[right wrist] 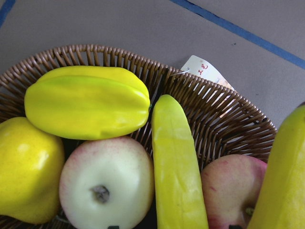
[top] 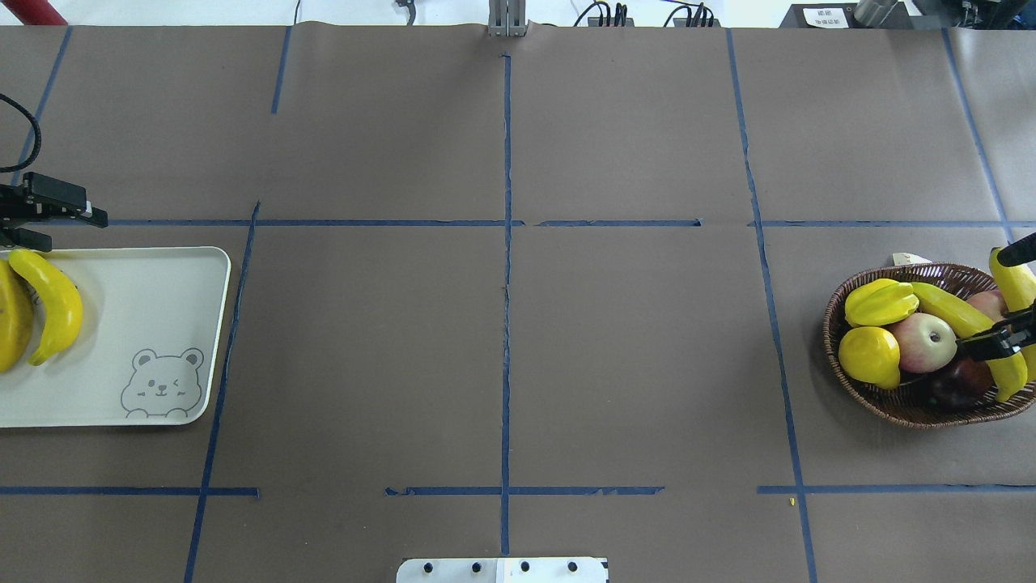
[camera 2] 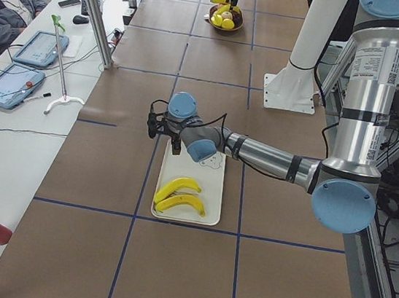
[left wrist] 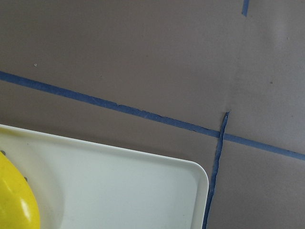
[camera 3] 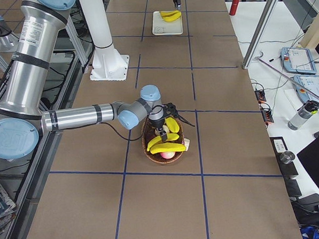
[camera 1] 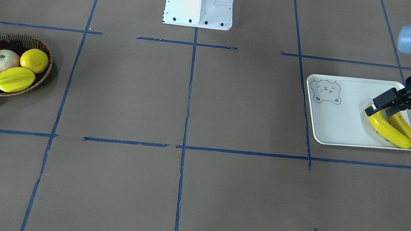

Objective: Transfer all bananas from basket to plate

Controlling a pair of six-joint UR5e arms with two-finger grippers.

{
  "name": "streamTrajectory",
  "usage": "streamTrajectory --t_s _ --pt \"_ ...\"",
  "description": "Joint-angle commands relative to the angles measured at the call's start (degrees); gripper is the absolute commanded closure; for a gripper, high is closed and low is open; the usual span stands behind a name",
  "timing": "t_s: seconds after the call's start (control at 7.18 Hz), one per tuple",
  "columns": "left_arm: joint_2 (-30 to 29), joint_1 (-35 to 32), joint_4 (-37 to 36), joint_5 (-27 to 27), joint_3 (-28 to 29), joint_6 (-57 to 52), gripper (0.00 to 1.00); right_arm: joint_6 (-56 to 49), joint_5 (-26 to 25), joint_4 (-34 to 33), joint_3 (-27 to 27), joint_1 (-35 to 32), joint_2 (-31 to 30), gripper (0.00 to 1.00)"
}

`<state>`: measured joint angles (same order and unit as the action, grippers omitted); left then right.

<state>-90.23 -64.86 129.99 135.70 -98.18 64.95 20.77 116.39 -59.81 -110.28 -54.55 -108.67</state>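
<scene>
Lying in the basket [right wrist: 214,109] beside a star fruit [right wrist: 86,107] and apples [right wrist: 107,181], two bananas [right wrist: 176,162] still need moving (two other bananas [camera 1: 388,130] already rest on the plate [camera 1: 337,124]). They look light, stiff and glossy, so probably slippery; pinching across the thick middle seems safest. The right gripper [top: 983,306] hangs spread over one, and the left gripper [top: 74,228] hovers unclenched above the plate's edge.
</scene>
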Motion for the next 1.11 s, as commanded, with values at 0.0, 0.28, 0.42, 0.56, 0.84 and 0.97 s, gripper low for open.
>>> streamTrajectory --t_s 0.0,0.28,0.42,0.56,0.84,0.97 --pt "0.06 0.0 0.0 0.0 0.01 0.0 0.0 -0.82 -0.11 -0.04 1.03 0.15 0.39 0.27" --pt "0.06 0.0 0.0 0.0 0.09 0.0 0.0 -0.82 0.15 -0.13 0.95 0.06 0.04 0.38" --pt "0.06 0.0 0.0 0.0 0.01 0.0 0.0 -0.82 0.15 -0.21 1.03 0.15 -0.05 0.46" --pt "0.06 0.0 0.0 0.0 0.09 0.0 0.0 -0.82 0.06 -0.22 1.38 0.67 -0.05 0.52" --pt "0.06 0.0 0.0 0.0 0.09 0.0 0.0 -0.82 0.32 -0.3 1.56 1.12 0.13 0.53" --pt "0.06 0.0 0.0 0.0 0.09 0.0 0.0 -0.82 0.33 -0.3 1.65 1.29 0.13 0.53"
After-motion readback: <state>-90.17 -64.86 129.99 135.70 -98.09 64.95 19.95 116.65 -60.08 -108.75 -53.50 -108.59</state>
